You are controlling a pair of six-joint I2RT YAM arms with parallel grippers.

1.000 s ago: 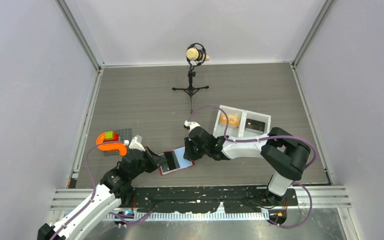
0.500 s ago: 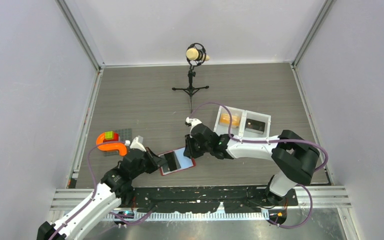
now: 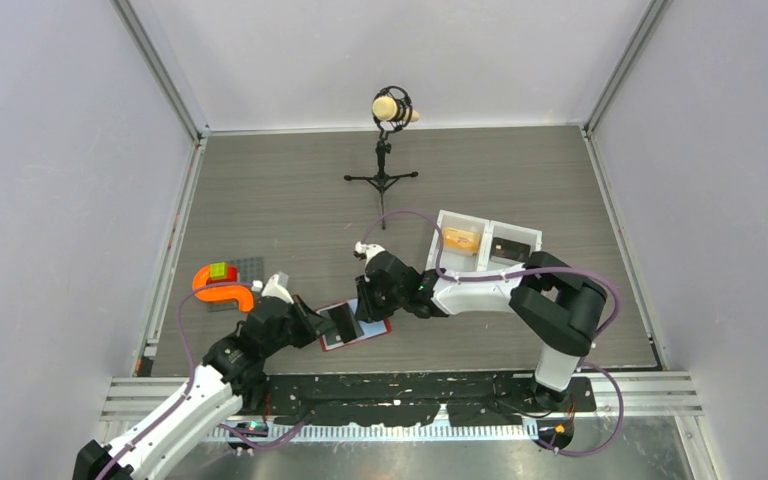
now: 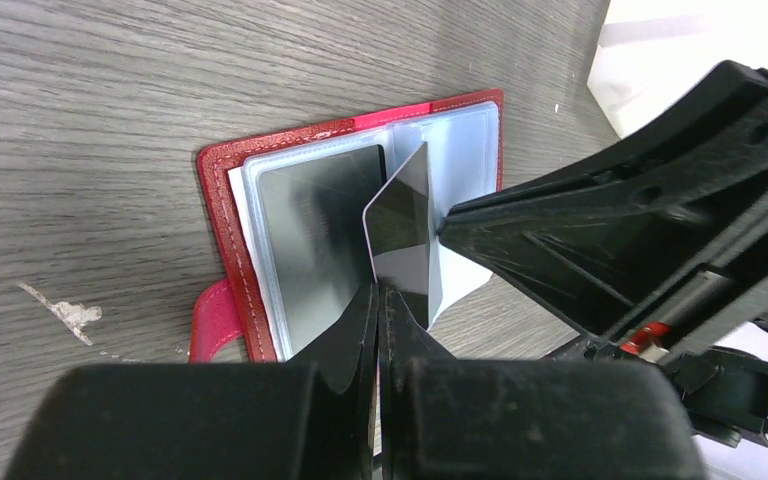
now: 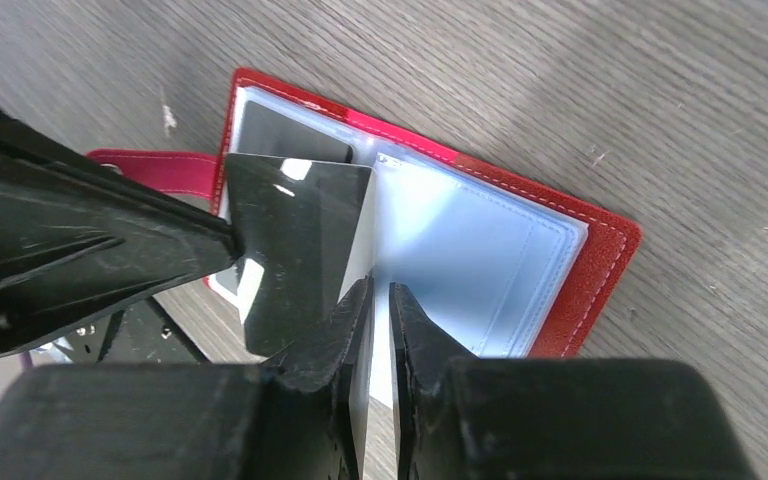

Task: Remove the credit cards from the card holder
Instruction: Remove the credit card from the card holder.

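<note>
My left pincer (image 4: 378, 295) clamps a dark grey card (image 4: 402, 225), which looks partly drawn out. My right pincer (image 5: 380, 295), narrow, is at its pale sleeve (image 5: 360, 250). The card holder (image 5: 600, 250) lies open at six o'clock on the counter (image 3: 290, 200), another card (image 4: 315, 235) still inside.

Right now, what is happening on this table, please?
Both arms work on the red card holder, which lies open on the table. The left gripper is shut on a dark card that stands up from it. The right gripper is at the pale sleeve beside this card. A second dark card lies in its pocket.
</note>
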